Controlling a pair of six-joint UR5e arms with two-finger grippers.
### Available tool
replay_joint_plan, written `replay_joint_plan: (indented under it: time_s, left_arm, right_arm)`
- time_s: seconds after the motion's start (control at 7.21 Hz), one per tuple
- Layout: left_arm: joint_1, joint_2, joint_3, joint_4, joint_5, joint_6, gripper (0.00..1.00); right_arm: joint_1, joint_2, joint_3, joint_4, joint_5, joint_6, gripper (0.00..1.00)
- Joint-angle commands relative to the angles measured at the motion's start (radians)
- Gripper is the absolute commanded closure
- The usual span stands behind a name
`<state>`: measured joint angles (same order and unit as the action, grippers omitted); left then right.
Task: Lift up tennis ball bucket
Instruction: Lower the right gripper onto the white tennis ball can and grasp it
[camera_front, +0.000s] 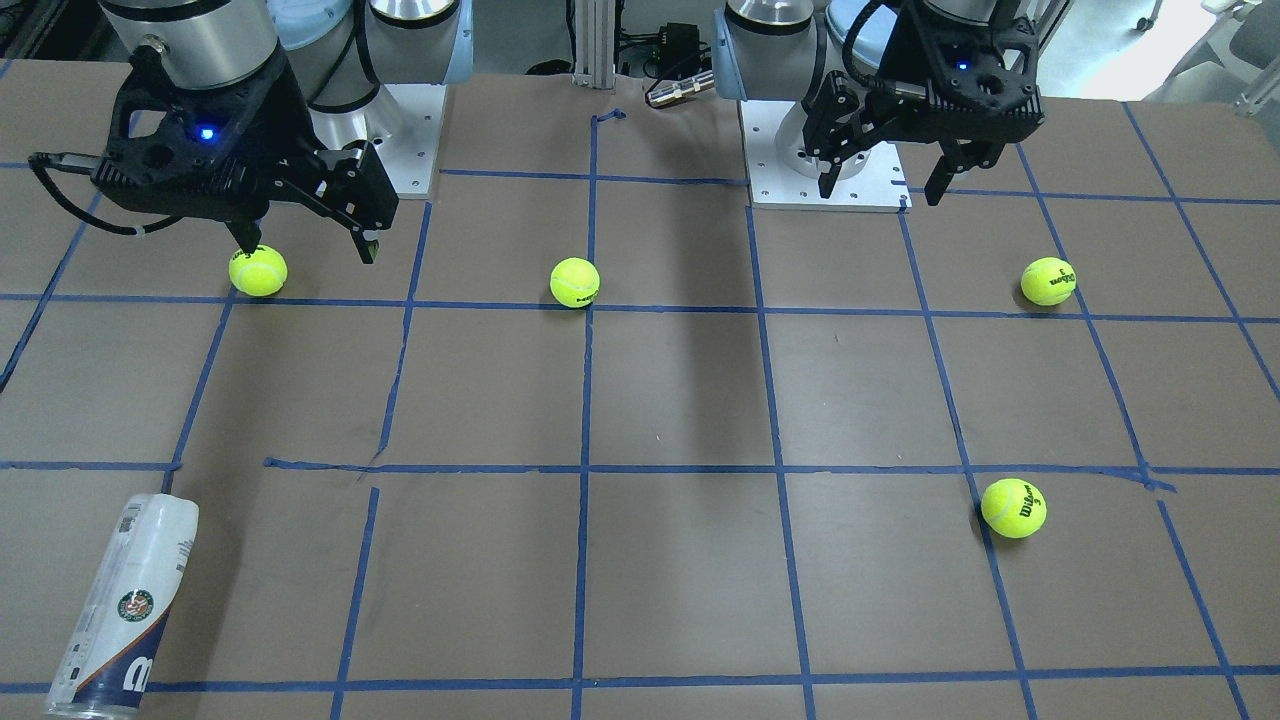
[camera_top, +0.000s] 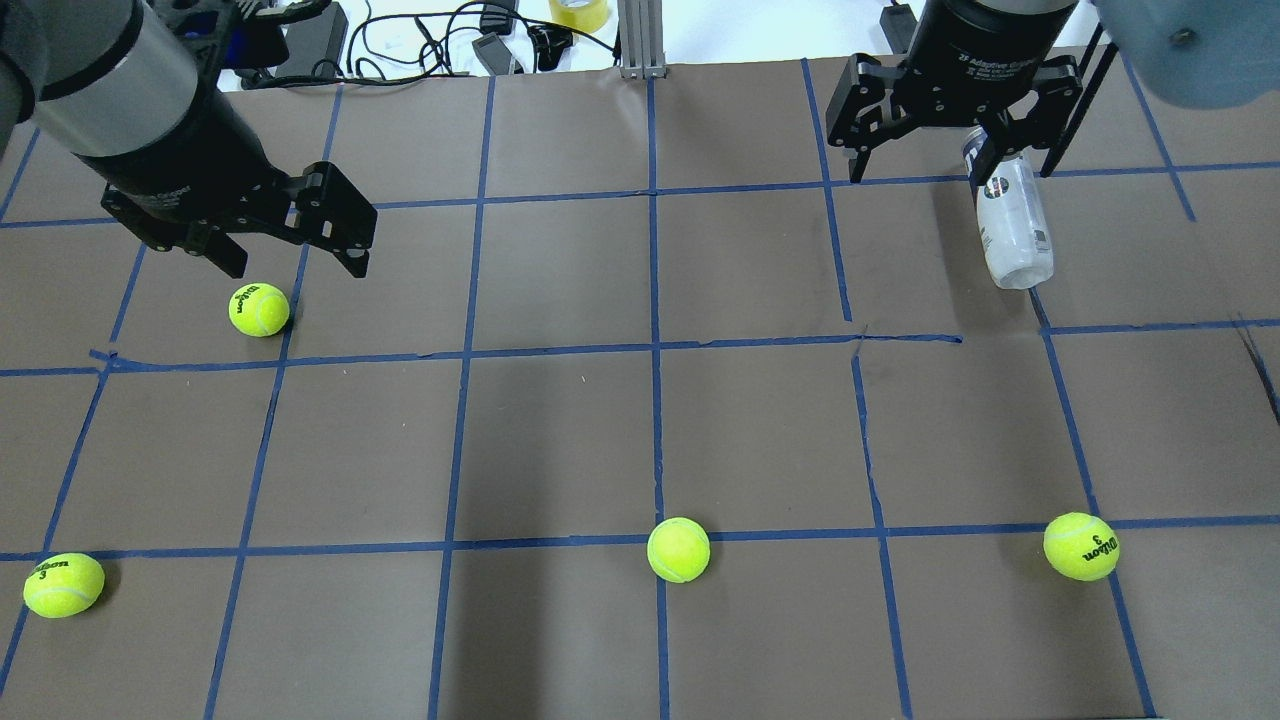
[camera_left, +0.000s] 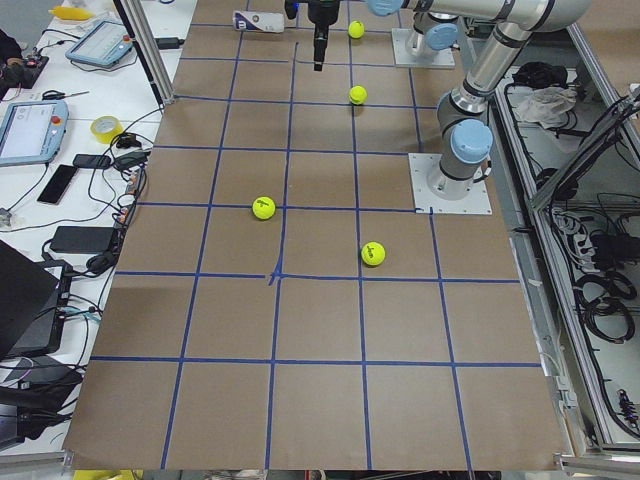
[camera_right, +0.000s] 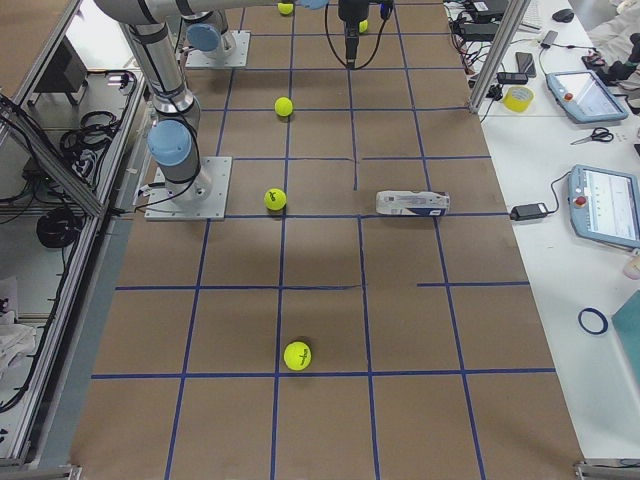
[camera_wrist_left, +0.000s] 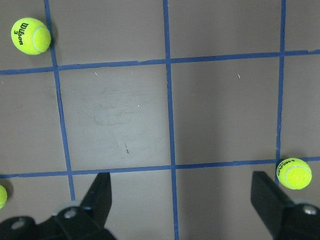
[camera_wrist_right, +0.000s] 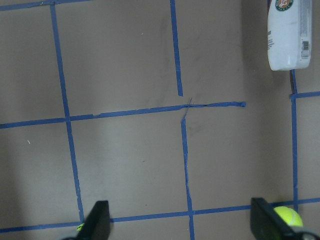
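The tennis ball bucket (camera_front: 120, 600) is a clear tube with a white label, a navy band and a round emblem. It lies on its side on the brown table, far from the robot on its right side. It also shows in the overhead view (camera_top: 1012, 235), the right wrist view (camera_wrist_right: 288, 40) and the exterior right view (camera_right: 412, 203). My right gripper (camera_front: 308, 250) is open and empty, held high above the table; in the overhead view (camera_top: 950, 170) it overlaps the bucket's far end. My left gripper (camera_front: 880, 192) is open and empty, also raised, on the other side of the table (camera_top: 295, 265).
Several yellow-green tennis balls lie loose on the table: one (camera_top: 259, 310) below the left gripper, one (camera_top: 63, 585) at the near left, one (camera_top: 678, 549) in the middle, one (camera_top: 1081, 546) at the near right. The arm bases (camera_front: 820, 150) stand at the robot's edge.
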<state>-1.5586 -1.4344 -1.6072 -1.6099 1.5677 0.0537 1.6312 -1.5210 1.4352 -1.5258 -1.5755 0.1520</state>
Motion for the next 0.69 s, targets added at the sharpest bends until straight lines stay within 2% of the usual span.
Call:
replay_joint_plan:
  time_s: [0.0, 0.28, 0.55]
  left_arm:
    - [0.000, 0.000, 0.000, -0.001, 0.000, 0.000, 0.00]
    - [0.000, 0.002, 0.000, -0.001, 0.000, 0.000, 0.00]
    - [0.000, 0.002, 0.000, -0.004, 0.002, 0.000, 0.00]
  right_arm:
    - [-0.005, -0.001, 0.001, -0.042, -0.007, 0.000, 0.00]
    - [-0.031, 0.011, -0.001, -0.048, -0.008, -0.002, 0.00]
    - [-0.135, 0.097, -0.033, -0.071, -0.001, -0.005, 0.00]
